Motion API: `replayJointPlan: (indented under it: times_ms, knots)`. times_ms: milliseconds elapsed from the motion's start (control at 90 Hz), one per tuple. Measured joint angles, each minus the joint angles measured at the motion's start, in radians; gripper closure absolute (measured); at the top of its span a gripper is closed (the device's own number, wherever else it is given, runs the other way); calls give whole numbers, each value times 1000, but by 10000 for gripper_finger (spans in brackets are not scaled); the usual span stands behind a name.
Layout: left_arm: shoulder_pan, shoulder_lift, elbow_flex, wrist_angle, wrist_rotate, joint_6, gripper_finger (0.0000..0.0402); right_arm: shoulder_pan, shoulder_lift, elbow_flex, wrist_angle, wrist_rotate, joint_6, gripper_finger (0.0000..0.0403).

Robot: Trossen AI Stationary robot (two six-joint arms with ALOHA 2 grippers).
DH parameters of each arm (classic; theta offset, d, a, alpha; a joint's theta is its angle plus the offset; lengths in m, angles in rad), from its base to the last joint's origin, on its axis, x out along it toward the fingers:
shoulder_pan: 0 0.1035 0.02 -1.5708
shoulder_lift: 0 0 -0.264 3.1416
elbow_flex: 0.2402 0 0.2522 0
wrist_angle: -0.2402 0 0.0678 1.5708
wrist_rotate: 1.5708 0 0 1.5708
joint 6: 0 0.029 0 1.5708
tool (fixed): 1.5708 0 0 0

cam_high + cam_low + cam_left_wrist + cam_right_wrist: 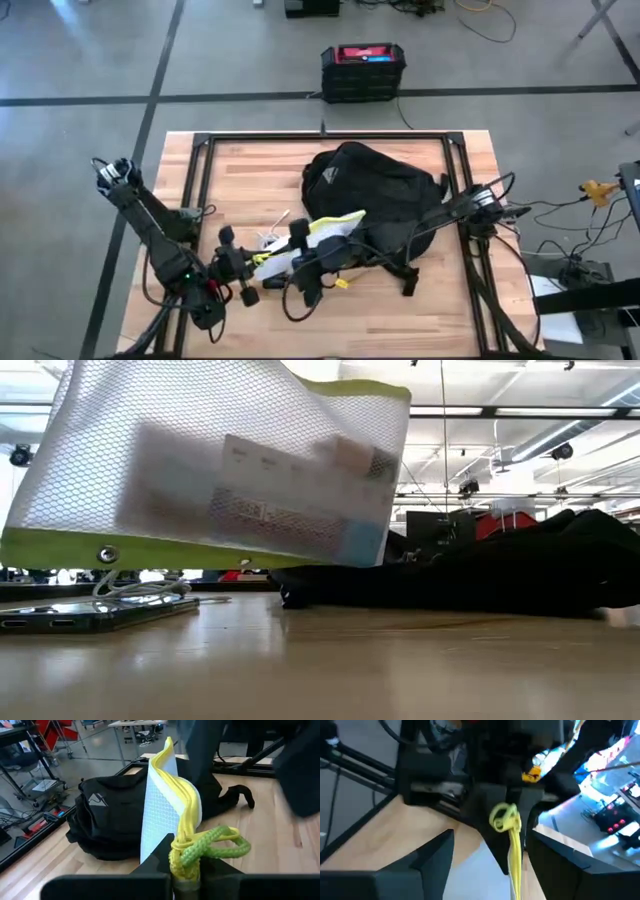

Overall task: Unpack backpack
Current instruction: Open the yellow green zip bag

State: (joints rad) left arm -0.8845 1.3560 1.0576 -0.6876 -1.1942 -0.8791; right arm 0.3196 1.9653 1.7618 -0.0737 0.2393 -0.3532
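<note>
Backpack (385,195) lies slumped at centre-right of the desk (250,170): soft, floppy, best taken by strap or zip edge. My left hand (186,870) is clenched on the mesh pouch's (325,235) yellow cord. Right hand (490,851): released, fingers apart.

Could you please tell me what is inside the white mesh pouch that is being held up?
Through the mesh pouch, flat boxes or cards with printed labels show, blurred; their text and number are unreadable. The left tool grips its yellow edge.

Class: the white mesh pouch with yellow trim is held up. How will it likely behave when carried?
The mesh pouch probably flops: it hangs folded from the left gripper. Likely light, since a pinch on its yellow cord lifts it. Its contents may shift.
</note>
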Motion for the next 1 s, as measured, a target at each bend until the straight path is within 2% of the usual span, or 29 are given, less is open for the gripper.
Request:
replayJointPlan:
  times_ms: [278,489,611,711,844,1000]
  knots:
    - [1,0,-1,0,0,8,401,-36,66,25,97,-5,24,220]
    - [2,0,-10,0,0,6,401,-40,90,34,162,-75,24,243]
    - [3,1,-14,6,2,4,401,-43,95,34,179,-80,33,259]
    - [3,1,-15,8,-1,2,401,-52,94,35,172,-58,64,296]
    - [1,1,-19,7,-2,2,401,-57,86,34,153,-51,65,383]
    - [-8,1,-19,8,-3,2,401,-55,62,34,98,-32,73,396]
